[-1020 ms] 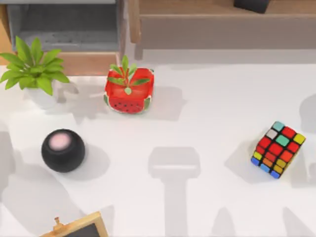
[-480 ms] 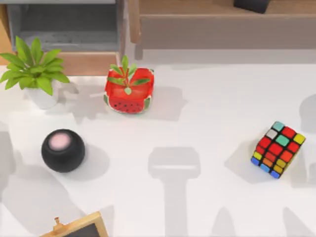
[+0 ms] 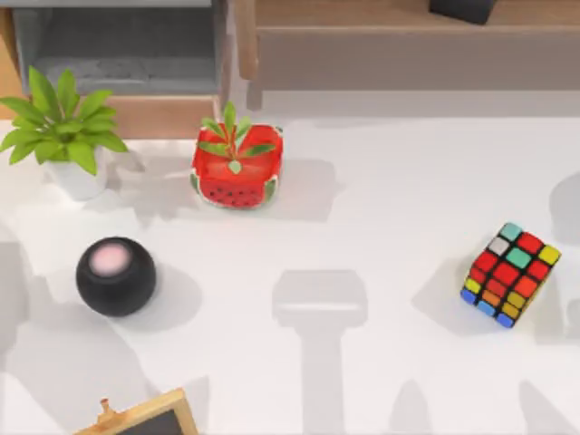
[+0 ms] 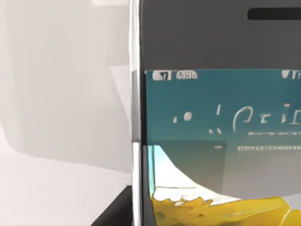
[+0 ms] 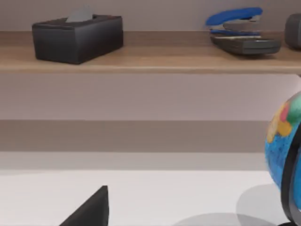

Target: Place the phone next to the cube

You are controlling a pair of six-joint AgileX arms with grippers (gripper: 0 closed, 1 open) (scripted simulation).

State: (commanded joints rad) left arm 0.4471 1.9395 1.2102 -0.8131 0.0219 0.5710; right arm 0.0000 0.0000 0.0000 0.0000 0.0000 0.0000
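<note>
The phone (image 4: 221, 117) is seen very close in the left wrist view, its white frame edge running upright and its teal and yellow screen lit below a dark earpiece slot. A dark finger tip (image 4: 115, 212) of the left gripper is seen just beside the phone's frame; whether the phone is clamped cannot be told. In the right wrist view a dark finger tip (image 5: 89, 209) of the right gripper is seen above the white table, and its opening cannot be told either.

On the table (image 3: 381, 208), the cube (image 3: 509, 275) is found near the right edge, tilted, with red, teal, yellow and orange stickers facing up. Bare white surface lies all around it, widest toward the table's middle. A black round speaker (image 3: 115, 275) sits well apart at the left, a watermelon-patterned plant pot (image 3: 236, 169) toward the back, and a leafy potted plant (image 3: 62, 127) at the back left. A wooden-framed board corner (image 3: 149, 417) is seen at the near edge.

On a wooden shelf (image 5: 155, 59) a black tissue box (image 5: 77, 37) and a blue stapler (image 5: 237, 21) are seen; a globe (image 5: 284, 141) stands beside it.
</note>
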